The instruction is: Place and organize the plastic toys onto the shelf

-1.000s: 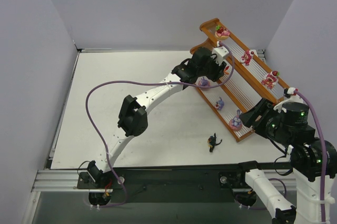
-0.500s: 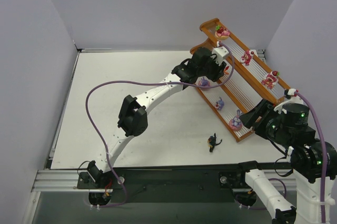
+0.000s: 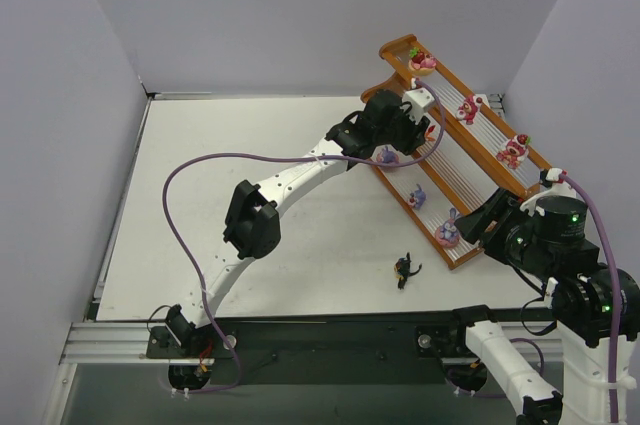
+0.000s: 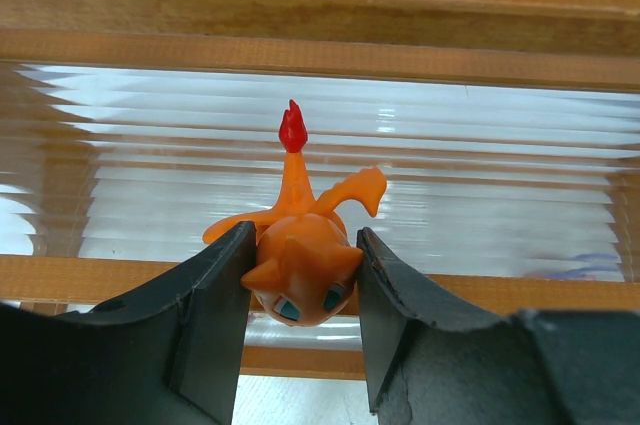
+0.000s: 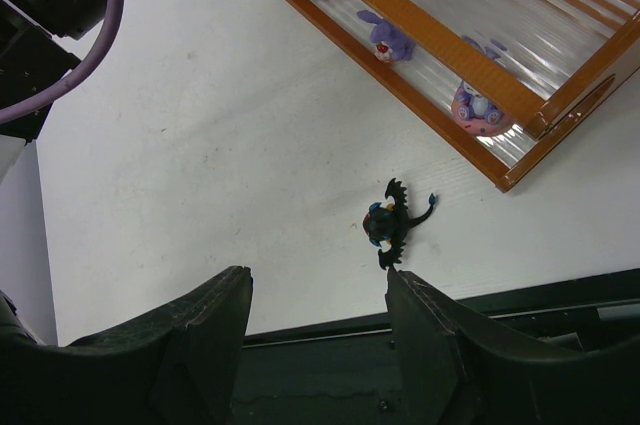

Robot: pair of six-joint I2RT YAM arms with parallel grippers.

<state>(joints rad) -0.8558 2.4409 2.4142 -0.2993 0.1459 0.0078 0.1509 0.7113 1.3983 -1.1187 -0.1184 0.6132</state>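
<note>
While pinching the orange toy [image 4: 298, 240] by its head, holds left gripper [image 4: 302, 257] narrow. Likely light, hard, slippery. Leaves right gripper [image 5: 318, 290] wide, empty.

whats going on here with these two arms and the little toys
The left gripper is shut on an orange toy, holding it at the shelf's middle tier. Pink toys sit on the top tier, purple toys on the bottom one. A black winged toy lies on the table; the right gripper hangs open nearby, holding nothing.
</note>
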